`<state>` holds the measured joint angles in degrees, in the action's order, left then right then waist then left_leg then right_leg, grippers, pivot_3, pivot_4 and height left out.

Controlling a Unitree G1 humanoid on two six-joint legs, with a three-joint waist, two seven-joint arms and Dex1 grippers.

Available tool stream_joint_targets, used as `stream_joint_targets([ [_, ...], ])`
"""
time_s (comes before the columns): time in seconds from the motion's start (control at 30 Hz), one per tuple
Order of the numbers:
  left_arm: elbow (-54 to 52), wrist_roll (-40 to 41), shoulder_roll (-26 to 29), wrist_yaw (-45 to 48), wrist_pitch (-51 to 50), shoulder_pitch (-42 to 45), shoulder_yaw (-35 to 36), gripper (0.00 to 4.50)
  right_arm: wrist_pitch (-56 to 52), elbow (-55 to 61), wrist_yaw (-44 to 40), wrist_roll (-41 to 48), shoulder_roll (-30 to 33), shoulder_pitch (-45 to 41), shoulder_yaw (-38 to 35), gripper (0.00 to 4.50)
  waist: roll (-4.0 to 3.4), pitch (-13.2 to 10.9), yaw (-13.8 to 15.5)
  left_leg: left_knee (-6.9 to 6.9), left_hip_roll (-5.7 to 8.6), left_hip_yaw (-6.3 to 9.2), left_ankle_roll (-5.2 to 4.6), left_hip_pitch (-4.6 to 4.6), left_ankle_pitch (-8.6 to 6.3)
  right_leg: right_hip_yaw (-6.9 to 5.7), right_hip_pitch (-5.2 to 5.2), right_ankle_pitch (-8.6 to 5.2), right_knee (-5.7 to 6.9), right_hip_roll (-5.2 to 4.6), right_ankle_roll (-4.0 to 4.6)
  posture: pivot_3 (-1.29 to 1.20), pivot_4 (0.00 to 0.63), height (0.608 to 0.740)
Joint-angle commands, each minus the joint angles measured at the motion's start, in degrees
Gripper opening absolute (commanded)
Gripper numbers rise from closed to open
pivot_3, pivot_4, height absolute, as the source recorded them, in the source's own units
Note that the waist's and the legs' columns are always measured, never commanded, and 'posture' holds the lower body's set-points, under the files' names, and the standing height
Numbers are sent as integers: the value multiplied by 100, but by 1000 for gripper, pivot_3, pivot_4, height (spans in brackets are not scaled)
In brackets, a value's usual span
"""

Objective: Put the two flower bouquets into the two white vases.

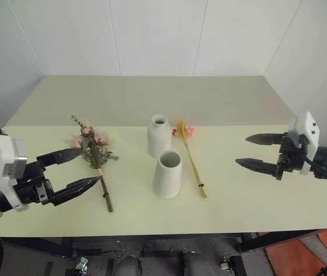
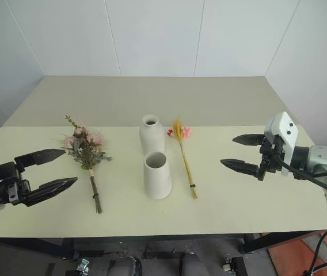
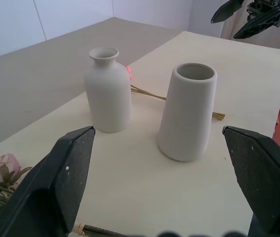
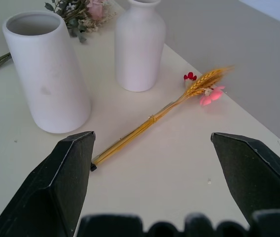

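From the head view we see the rose bouquet (image 1: 92,148) lying at 9 o'clock of the bottle vase (image 1: 159,135) and cone vase (image 1: 168,174), the wheat bouquet (image 1: 191,156) at 3 o'clock, all on the counter (image 1: 255,195). In the left wrist view our left pincer (image 3: 164,168) stands wide open, empty. In the right wrist view our right pincer (image 4: 152,170) is wide open too.

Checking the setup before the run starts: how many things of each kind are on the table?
White vases: 2, bottle-shaped vase and cone-shaped vase
Bouquets: 2, rose bouquet and wheat bouquet
Total: 4
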<state>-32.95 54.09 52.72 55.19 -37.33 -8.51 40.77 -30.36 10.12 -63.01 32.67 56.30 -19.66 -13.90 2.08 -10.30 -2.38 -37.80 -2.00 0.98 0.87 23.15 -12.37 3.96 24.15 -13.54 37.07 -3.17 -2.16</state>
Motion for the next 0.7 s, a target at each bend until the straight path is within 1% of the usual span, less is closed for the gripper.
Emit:
stream_joint_targets([
  [0.03,-138,74,-11,-6,132,1,234,4500,100,-5,5,-25,14,-217,-24,4475,0,0,-3,0,0,0,0,0,0,0,0,0,0,0,0,0,150,740],
  [0.2,-177,87,-30,-39,100,-56,285,4500,114,-17,-18,-26,8,-277,38,4475,0,0,-3,0,-1,0,0,0,0,0,1,0,0,1,0,0,150,740],
  [0.27,-205,90,42,-200,-93,-115,311,4500,111,-27,-25,-19,13,-301,52,4475,0,0,-2,0,0,0,0,1,0,0,1,0,-1,-1,1,0,150,740],
  [0.37,-177,-206,628,-1218,-1133,-14,2,4500,118,-38,-53,-15,15,-342,79,4475,3,-1,7,0,-1,2,0,0,0,0,0,0,1,0,0,0,150,740],
  [0.43,84,-182,1162,-1849,-2046,374,-455,4500,121,-50,-62,-21,-4,-387,114,4475,1,-1,28,0,1,6,0,-3,0,-1,-2,-10,3,1,-19,0,150,740],
  [0.5,330,-116,1453,-2352,-2805,898,-959,4500,130,-46,-71,-18,-35,-437,153,4475,1,-1,26,-1,1,6,0,-8,0,-2,-6,-17,3,1,-32,0,150,740],
  [0.53,409,-73,1504,-2509,-3081,1128,-1141,4500,135,-40,-79,-13,-49,-455,164,4475,1,-1,15,-1,2,5,0,-7,0,-1,-5,-18,3,1,-35,0,150,740],
  [0.63,790,-42,1117,-3286,-4126,2268,-1796,4500,172,12,-189,54,-92,-526,185,4475,1,-1,7,0,1,6,0,1,0,-1,2,-14,3,1,-29,0,150,740],
  [0.7,1076,-284,694,-3762,-4749,2983,-2255,4500,199,11,-246,59,-122,-594,225,4475,1,-1,10,2,2,9,0,5,0,-2,4,-3,2,2,-11,0,150,740],
])
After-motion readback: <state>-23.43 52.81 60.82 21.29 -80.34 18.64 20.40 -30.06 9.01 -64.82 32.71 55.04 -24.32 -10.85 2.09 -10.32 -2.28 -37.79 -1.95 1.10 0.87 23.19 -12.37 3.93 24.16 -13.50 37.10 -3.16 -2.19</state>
